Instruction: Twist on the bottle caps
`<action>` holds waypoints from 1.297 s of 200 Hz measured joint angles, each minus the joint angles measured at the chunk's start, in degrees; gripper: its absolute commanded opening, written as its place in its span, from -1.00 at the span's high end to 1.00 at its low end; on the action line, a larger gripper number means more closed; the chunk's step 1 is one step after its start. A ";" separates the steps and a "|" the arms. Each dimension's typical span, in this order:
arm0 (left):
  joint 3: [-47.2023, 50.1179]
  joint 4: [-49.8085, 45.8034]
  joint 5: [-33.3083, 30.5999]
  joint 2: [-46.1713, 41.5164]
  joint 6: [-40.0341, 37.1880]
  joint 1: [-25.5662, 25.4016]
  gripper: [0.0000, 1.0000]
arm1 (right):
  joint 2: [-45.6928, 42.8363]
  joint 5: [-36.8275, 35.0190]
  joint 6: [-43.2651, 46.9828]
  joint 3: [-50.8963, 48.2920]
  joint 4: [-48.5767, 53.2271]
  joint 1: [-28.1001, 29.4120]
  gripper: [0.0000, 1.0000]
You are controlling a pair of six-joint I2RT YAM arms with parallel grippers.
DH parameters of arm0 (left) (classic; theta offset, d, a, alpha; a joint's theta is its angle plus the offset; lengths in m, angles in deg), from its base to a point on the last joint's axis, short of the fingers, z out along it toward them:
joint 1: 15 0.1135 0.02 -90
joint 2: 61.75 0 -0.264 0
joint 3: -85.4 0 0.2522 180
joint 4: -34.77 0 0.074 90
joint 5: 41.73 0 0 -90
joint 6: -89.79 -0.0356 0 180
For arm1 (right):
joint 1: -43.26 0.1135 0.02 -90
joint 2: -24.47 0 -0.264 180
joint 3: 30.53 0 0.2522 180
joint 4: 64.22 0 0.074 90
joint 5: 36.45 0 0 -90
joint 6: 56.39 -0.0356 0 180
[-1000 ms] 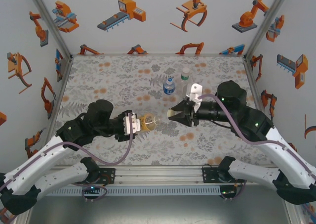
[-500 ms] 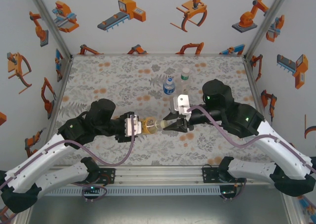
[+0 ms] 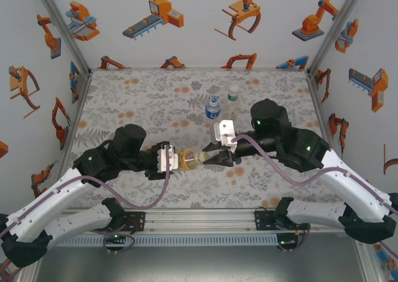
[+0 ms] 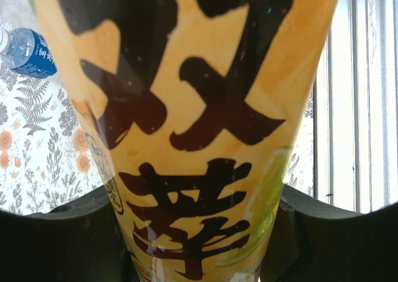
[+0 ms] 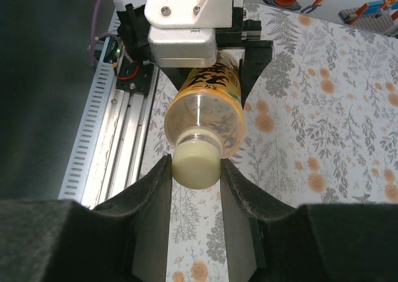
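The yellow-labelled bottle (image 3: 188,159) with dark characters lies sideways above the mat, neck pointing right. My left gripper (image 3: 177,159) is shut on its body; the label (image 4: 199,126) sits between both dark fingers (image 4: 62,238). A pale bottle cap (image 5: 196,164) sits on the bottle's neck, and my right gripper (image 5: 196,170) is shut on it, one finger pressed to each side. In the top view the right gripper (image 3: 208,160) meets the bottle's mouth. The blue-labelled bottle (image 3: 212,109) and the green-white labelled bottle (image 3: 232,97) stand upright behind, each with a cap on top.
The floral mat (image 3: 137,101) covers the table. An aluminium rail (image 5: 118,145) runs along the near edge below the held bottle. Printed walls enclose the left, back and right. The blue-labelled bottle (image 4: 28,51) also appears in the left wrist view.
My right gripper has moved left and down with the cap, from apart from the bottle to its neck. The left gripper kept the bottle in place.
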 measured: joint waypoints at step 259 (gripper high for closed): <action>-2.51 -5.81 13.99 5.99 4.76 0.61 1.00 | 2.99 -8.48 17.94 8.24 13.33 9.03 1.00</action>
